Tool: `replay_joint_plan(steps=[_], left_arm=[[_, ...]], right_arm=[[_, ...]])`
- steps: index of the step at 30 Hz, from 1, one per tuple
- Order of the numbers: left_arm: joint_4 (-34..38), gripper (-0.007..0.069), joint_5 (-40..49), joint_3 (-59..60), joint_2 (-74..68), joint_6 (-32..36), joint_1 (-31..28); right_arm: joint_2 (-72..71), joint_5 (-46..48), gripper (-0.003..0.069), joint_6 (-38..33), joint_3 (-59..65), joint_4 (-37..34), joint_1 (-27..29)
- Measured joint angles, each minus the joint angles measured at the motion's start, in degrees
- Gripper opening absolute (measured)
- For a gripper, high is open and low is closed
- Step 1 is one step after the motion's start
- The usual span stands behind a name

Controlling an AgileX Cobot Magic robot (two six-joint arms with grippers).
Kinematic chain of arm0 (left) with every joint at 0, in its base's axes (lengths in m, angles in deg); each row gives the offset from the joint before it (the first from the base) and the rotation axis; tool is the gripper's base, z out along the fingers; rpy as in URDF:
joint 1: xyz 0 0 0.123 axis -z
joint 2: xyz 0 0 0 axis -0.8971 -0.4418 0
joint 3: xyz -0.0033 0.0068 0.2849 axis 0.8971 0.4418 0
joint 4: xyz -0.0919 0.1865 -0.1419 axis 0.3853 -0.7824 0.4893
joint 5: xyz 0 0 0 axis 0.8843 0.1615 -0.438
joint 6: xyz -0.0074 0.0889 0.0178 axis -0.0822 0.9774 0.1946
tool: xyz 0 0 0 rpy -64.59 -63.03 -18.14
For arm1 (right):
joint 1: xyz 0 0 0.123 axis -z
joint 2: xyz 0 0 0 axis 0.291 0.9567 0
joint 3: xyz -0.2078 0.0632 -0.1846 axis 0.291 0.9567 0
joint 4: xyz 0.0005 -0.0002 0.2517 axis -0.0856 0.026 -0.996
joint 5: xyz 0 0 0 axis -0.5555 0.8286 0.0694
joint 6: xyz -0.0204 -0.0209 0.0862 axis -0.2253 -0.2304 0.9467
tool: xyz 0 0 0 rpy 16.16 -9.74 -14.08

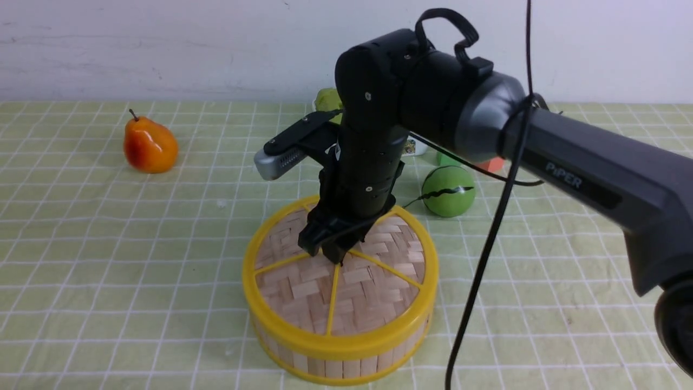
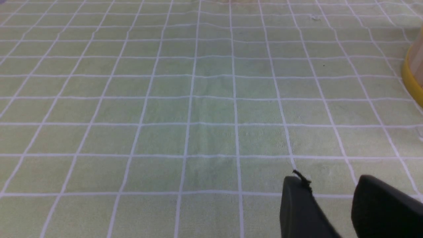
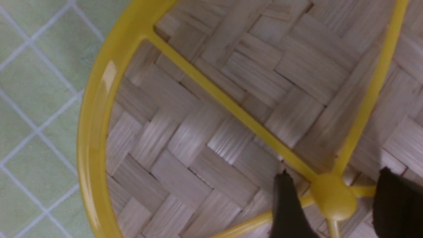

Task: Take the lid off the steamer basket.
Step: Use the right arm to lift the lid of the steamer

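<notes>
The steamer basket [image 1: 335,369], with a bamboo-slat wall and yellow rims, stands at the table's front middle. The woven lid [image 1: 346,292] sits on it. My right gripper [image 1: 331,250] points down at the lid's centre. In the right wrist view the lid [image 3: 185,132] fills the frame. The right gripper [image 3: 334,173] is open, with one finger on each side of the yellow knob [image 3: 332,198] and gaps between them. My left gripper [image 2: 330,180] is open and empty over bare cloth. The basket's edge [image 2: 413,76] shows in that view; the left arm is outside the front view.
An orange pear [image 1: 150,146] lies at the back left. A green ball [image 1: 448,190] lies behind the basket on the right. A green and white object [image 1: 328,100] is mostly hidden behind the right arm. A black cable [image 1: 487,244] hangs right of the basket.
</notes>
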Motion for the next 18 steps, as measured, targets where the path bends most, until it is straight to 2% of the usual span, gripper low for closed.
replay_joint_plan(steps=[7, 13, 18], left_arm=[[0.0, 0.0239, 0.0, 0.0, 0.0, 0.0, 0.0], [0.0, 0.0239, 0.0, 0.0, 0.0, 0.0, 0.0], [0.0, 0.0239, 0.0, 0.0, 0.0, 0.0, 0.0]], right_arm=[[0.2, -0.1, 0.0218, 0.0, -0.3, -0.5, 0.0], [0.2, -0.1, 0.0092, -0.1, -0.3, -0.9, 0.0], [0.2, 0.1, 0.0083, -0.7, -0.7, -0.9, 0.0]])
